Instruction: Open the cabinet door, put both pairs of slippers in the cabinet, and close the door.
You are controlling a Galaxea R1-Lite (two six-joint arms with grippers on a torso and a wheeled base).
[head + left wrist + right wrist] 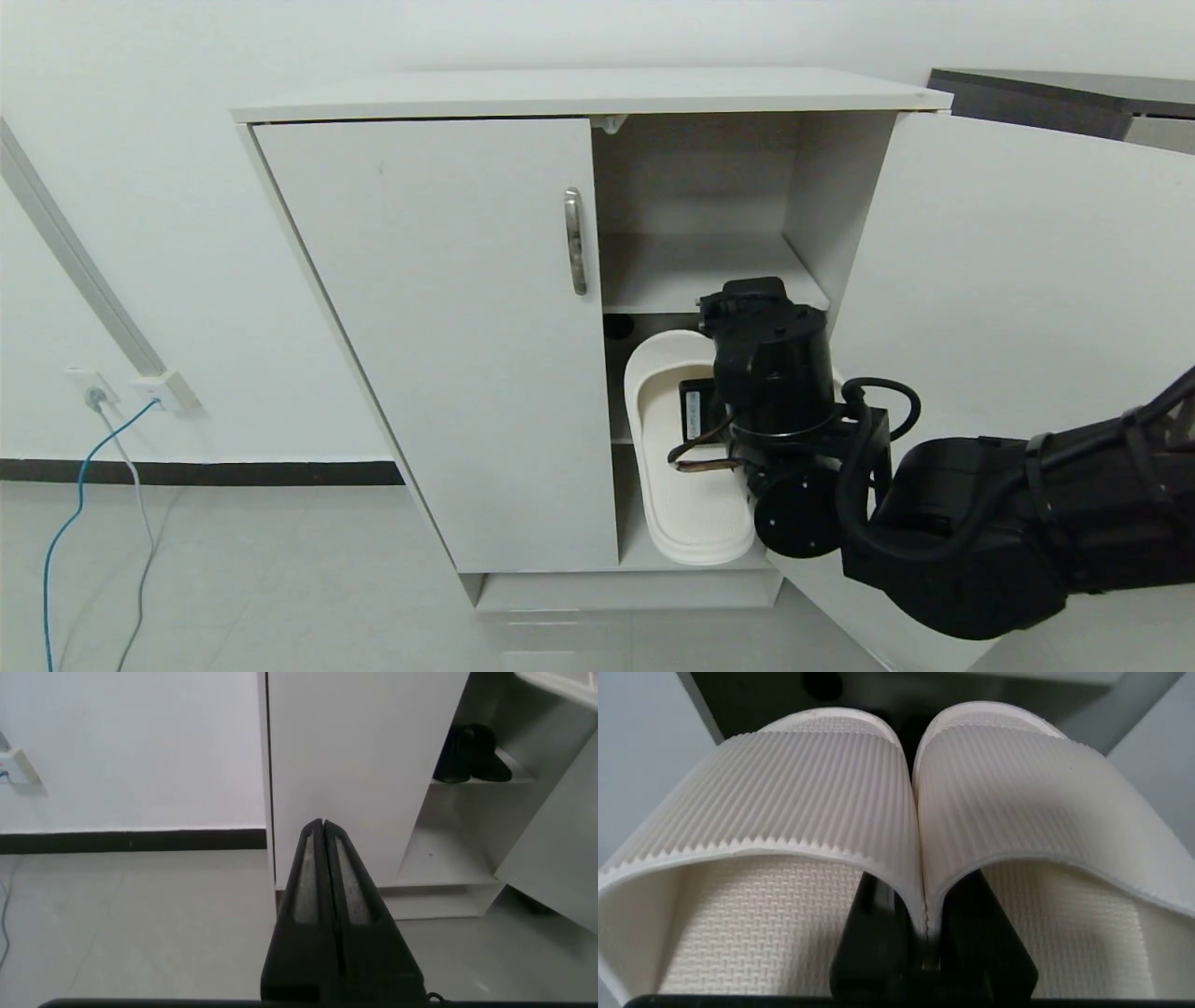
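Note:
A white cabinet (588, 93) stands against the wall, its left door (448, 327) closed and its right door (1008, 280) swung wide open. My right arm's wrist (775, 373) reaches toward the lower compartment, under the middle shelf (700, 271). My right gripper (920, 943) is shut on a pair of white ribbed slippers (785, 812), pinching their inner edges together. One white slipper (681, 504) shows tilted, heel toward the cabinet's front. My left gripper (322, 826) is shut and empty, low over the floor in front of the cabinet (374, 756). A dark shape (472, 756) sits at shelf level inside.
A metal handle (575, 241) runs down the closed door's edge. A wall socket (93, 387) with a blue cable (65, 523) trailing to the grey floor is at the left. A dark tabletop (1055, 93) stands behind the open door.

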